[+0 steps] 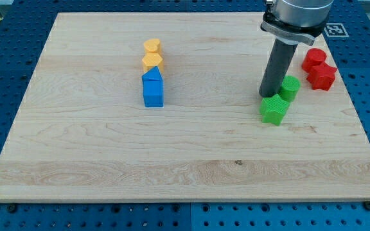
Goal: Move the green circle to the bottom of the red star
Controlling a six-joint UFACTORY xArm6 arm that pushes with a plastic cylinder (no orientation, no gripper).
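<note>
My tip seems to touch the green circle, on its left.

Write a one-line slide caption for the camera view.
My tip sits left of the green circle and above the green star, with the red star at the view's right.

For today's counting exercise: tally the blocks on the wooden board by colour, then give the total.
Yellow: 2
Blue: 2
Green: 2
Red: 2
Total: 8
</note>
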